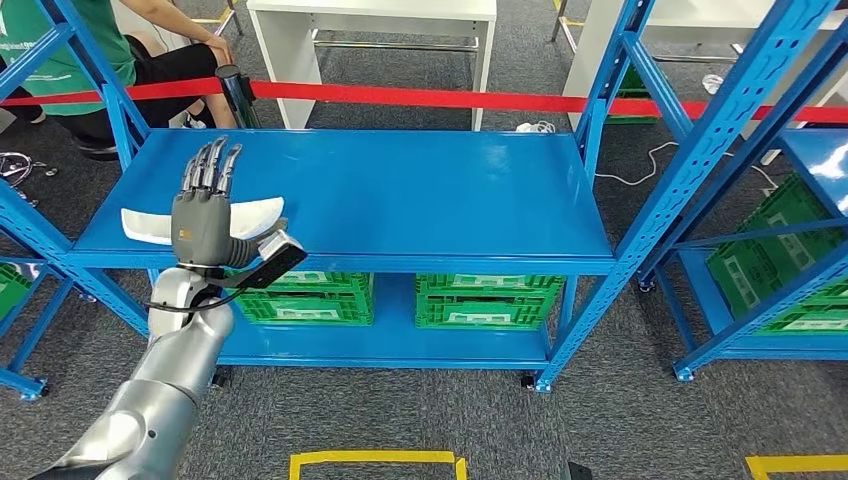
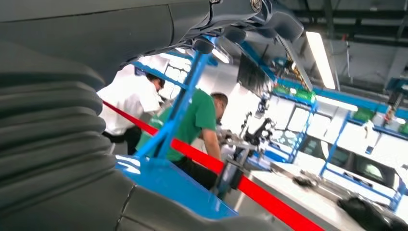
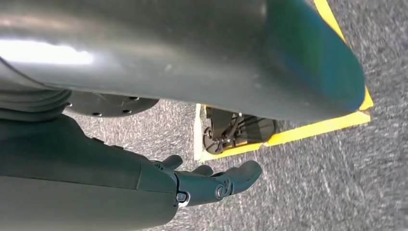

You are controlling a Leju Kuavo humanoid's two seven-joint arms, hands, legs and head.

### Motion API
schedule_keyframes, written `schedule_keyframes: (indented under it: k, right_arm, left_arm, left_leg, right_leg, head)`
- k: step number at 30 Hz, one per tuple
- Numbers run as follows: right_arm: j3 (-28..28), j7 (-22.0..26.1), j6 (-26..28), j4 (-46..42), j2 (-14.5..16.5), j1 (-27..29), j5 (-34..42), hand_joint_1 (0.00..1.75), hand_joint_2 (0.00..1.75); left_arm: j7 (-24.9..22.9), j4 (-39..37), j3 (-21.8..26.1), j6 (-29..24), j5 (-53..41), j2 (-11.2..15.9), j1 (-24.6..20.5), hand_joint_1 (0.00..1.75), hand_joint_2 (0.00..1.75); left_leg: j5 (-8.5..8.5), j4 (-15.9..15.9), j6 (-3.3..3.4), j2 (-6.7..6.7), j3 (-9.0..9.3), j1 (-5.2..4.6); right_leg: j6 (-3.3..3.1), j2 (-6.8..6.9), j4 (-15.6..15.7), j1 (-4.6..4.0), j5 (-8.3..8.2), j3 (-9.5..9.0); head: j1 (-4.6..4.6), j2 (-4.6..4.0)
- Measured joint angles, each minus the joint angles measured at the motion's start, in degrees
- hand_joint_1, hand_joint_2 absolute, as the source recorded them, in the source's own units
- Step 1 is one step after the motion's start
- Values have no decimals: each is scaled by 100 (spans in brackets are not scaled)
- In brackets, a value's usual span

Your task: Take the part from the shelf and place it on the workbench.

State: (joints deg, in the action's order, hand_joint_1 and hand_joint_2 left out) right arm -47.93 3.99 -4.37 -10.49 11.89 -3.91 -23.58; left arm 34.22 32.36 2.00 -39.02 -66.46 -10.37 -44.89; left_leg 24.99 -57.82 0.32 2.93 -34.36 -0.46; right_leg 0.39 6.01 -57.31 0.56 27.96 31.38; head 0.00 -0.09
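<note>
One white part (image 1: 255,215) lies on the blue shelf (image 1: 400,190) at its near left edge, and we have our left robot hand (image 1: 205,215) right over it, fingers straight and spread, gripping nothing, looking lined up for the pick. Our right robot hand (image 3: 211,180) hangs loosely extended and empty above the floor (image 3: 337,168); green crates (image 1: 400,298) below carry white labels too small to read.

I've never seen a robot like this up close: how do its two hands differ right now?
The left hand is raised over the blue metal shelf, fingers stretched out flat above the white curved part; whether it touches the part is unclear. The right hand hangs low over the grey carpet floor near yellow tape, its fingers loosely extended. Both are dark grey, and neither grips anything.
</note>
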Motion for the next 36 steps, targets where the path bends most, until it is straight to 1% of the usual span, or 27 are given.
schedule_keyframes:
  k: [3,6,18,23,27,29,30,31,32,33,34,35,36]
  right_arm:
    - [2,20,-7,0,7,2,3,0,0]
    - [2,41,-7,0,8,3,10,0,0]
    - [2,57,-7,0,8,2,18,0,0]
    - [2,33,22,0,9,2,33,0,0]
    - [1,-51,85,0,38,2,51,0,0]
    - [-2,-51,101,0,50,-2,60,0,0]
    - [-2,-48,107,0,53,-3,60,0,0]
    - [-3,-42,111,0,55,-3,60,0,0]
    - [-3,-37,114,0,55,1,58,0,0]
    - [-4,-34,117,0,51,11,55,0,0]
    - [-6,-33,121,0,47,26,51,0,0]
    - [-7,-35,123,0,41,42,44,0,0]
    - [-9,-38,126,0,32,59,37,0,0]
  left_arm:
    - [105,-293,-29,95,209,5,-223,0,0]
    - [161,-454,-40,120,306,5,-311,0,0]
    - [189,-709,-62,123,346,7,-377,0,0]
    - [332,-746,-63,46,630,7,-382,0,0]
    - [370,-697,-67,-70,816,22,-351,0,0]
    - [340,-624,-67,-95,825,40,-330,0,0]
    - [326,-584,-67,-104,827,43,-325,0,0]
    - [319,-548,-67,-113,831,45,-326,0,0]
    - [319,-521,-66,-117,841,39,-321,0,0]
    - [332,-507,-66,-120,850,28,-303,0,0]
    - [353,-499,-65,-121,863,19,-269,0,0]
    - [378,-494,-63,-120,877,7,-221,0,0]
    - [406,-489,-59,-120,883,-1,-167,0,0]
  left_leg:
    - [-3,1,-4,9,4,0]
    - [-6,3,-10,11,5,2]
    - [-5,11,-20,11,4,6]
    - [-4,11,-21,11,3,6]
    - [30,-13,16,8,-14,-30]
    - [26,22,45,-21,0,-20]
    - [13,65,63,-44,27,-4]
    - [-5,107,83,-66,58,17]
    - [-22,143,102,-88,89,38]
    - [-24,155,115,-108,99,44]
    - [-19,150,125,-135,100,46]
    - [-10,140,127,-169,100,45]
    - [8,119,119,-208,100,47]
  right_leg:
    - [0,-8,-12,-1,0,5]
    - [-4,-13,-21,-5,3,12]
    - [-22,-13,-25,-9,16,18]
    - [-22,-13,-25,-9,16,18]
    - [16,6,-9,28,7,10]
    - [43,46,5,23,18,1]
    - [61,2,-21,28,43,2]
    - [73,-100,-129,32,116,44]
    - [80,-240,-359,36,240,151]
    - [79,-402,-707,49,399,320]
    - [78,-500,-1109,50,559,539]
    - [81,-546,-1450,50,661,737]
    - [83,-562,-1610,53,647,862]
  head:
    - [0,0]
    - [0,0]
    - [0,0]
    - [0,0]
    - [-2,0]
    - [-1,0]
    - [1,0]
    - [5,0]
    - [12,0]
    - [15,0]
    - [19,0]
    - [21,0]
    - [21,0]
